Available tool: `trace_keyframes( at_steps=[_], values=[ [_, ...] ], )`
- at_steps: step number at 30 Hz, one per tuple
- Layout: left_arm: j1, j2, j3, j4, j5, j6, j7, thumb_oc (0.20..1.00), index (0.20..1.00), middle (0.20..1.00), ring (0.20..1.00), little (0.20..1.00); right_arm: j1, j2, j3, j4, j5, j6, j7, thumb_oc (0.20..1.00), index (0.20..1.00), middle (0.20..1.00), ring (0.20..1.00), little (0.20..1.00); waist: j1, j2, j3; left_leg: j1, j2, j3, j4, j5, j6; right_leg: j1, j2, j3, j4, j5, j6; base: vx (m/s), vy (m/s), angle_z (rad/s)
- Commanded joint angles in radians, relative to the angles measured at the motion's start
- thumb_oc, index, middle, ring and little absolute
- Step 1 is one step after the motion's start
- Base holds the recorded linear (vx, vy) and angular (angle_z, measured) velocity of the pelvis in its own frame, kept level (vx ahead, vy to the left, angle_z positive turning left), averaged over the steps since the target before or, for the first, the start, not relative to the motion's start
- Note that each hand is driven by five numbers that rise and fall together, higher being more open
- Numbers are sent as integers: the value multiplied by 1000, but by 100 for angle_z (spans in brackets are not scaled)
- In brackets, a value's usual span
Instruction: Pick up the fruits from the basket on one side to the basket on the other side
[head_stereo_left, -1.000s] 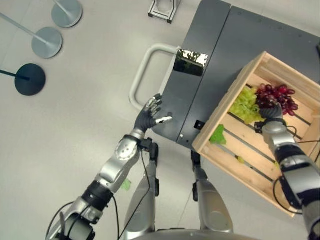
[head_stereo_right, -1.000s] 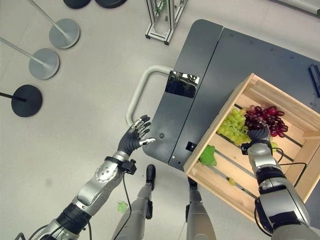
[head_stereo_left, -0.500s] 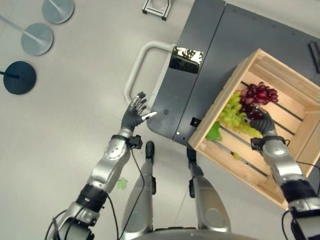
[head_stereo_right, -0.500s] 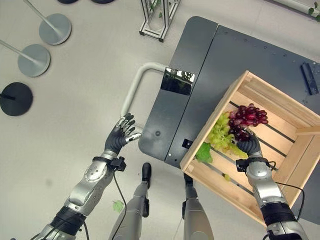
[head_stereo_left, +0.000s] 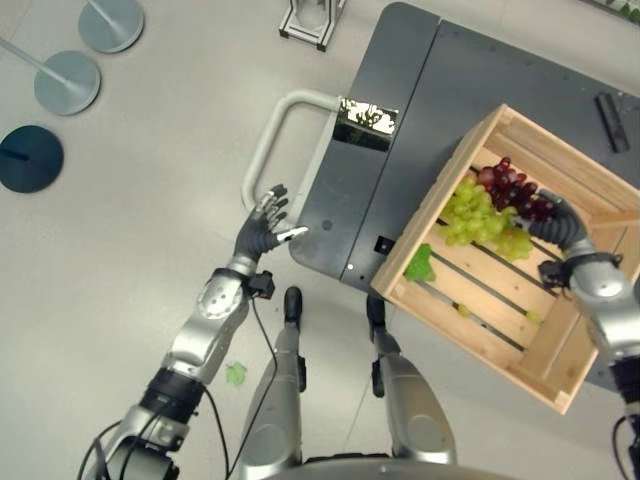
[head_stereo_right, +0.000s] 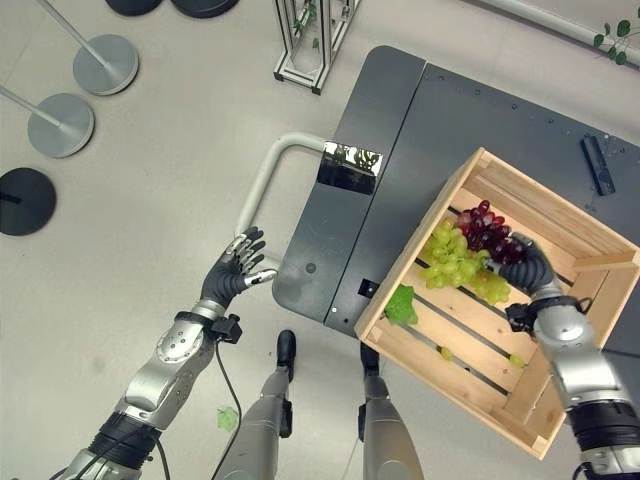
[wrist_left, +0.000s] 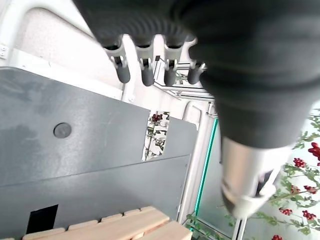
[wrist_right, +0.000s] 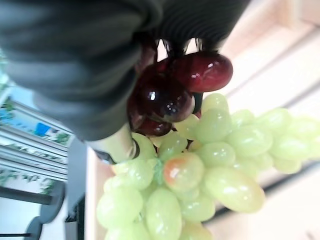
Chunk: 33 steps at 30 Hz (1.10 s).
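Observation:
A wooden crate (head_stereo_left: 470, 345) sits on a dark cart top (head_stereo_left: 480, 70). Inside it my right hand is lifting a bunch of green grapes (head_stereo_left: 475, 215) and, touching it, a bunch of red grapes (head_stereo_left: 515, 185). My right hand (head_stereo_left: 560, 228) is in the crate with its fingers curled round the red grapes; in the right wrist view the red grapes (wrist_right: 170, 90) sit against the palm with the green grapes (wrist_right: 200, 170) just past them. A green leaf (head_stereo_left: 420, 265) and a loose grape (head_stereo_left: 462, 310) lie on the crate's slats. My left hand (head_stereo_left: 262, 230) is open beside the cart, fingers (wrist_left: 145, 75) straight.
The cart's white loop handle (head_stereo_left: 265, 150) is just above my left hand. Round stand bases (head_stereo_left: 65, 82) sit on the floor at far left, and an aluminium frame (head_stereo_left: 305, 20) at the top. A small black bar (head_stereo_left: 610, 108) lies on the cart. A leaf (head_stereo_left: 236, 373) lies on the floor.
The camera has shifted. My right hand has stayed on the red grapes and has risen. The left hand keeps its open pose by the handle.

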Motion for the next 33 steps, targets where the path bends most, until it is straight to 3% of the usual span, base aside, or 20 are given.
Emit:
trace_keyframes(
  at_steps=[1, 6, 10, 15, 16, 22, 33],
  values=[
    [11, 52, 7, -62, 62, -18, -37, 1000, 1000, 1000, 1000, 1000, -96, -127, -55, -95, 72, -51, 39, 200, 200, 200, 200, 200, 16, -97, -93, -21, 44, 6, 64, -97, -64, -66, -97, -45, 163, -179, 100, 0, 0, 0],
    [4, 97, -17, -80, 81, -14, -77, 1000, 1000, 1000, 1000, 1000, -145, -343, -6, -163, 135, -32, 137, 200, 200, 200, 200, 200, 18, -127, -124, -2, 56, 12, 59, -97, -73, -54, -93, -50, 166, -182, 103, 19, -1, -4],
    [-21, 112, -47, -87, 73, -14, -90, 1000, 1000, 1000, 1000, 1000, -214, -425, 64, -191, 159, -24, 169, 200, 200, 200, 200, 200, 20, -137, -137, 7, 62, 15, 55, -98, -78, -47, -91, -51, 165, -184, 103, 14, -3, -8],
    [-126, 123, -144, -80, 81, -16, -105, 1000, 1000, 1000, 1000, 1000, -471, -491, 323, -168, 198, -15, 194, 200, 200, 200, 200, 200, 24, -155, -160, 15, 69, 15, 51, -95, -84, -37, -85, -53, 164, -188, 103, 1, -3, 1],
    [-178, 117, -188, -70, 85, -17, -109, 1000, 1000, 1000, 1000, 1000, -570, -496, 428, -164, 203, -7, 207, 200, 200, 200, 200, 200, 23, -162, -168, 19, 72, 16, 52, -95, -87, -32, -85, -56, 166, -191, 102, 0, 0, 0],
    [-333, 51, -287, -9, 101, -24, -83, 1000, 1000, 1000, 1000, 1000, -818, -446, 684, -105, 195, 3, 212, 200, 200, 200, 200, 200, 12, -163, -190, 24, 75, 11, 51, -95, -90, -16, -83, -64, 163, -196, 100, 0, 0, 0],
    [-434, -27, -398, 71, 129, -17, -88, 1000, 1000, 1000, 1000, 1000, -909, -322, 862, -25, 30, 62, 274, 200, 200, 200, 200, 200, 22, -134, -217, 25, 68, -6, 57, -98, -88, 12, -84, -81, 160, -204, 96, 2, 0, 1]
  ],
)
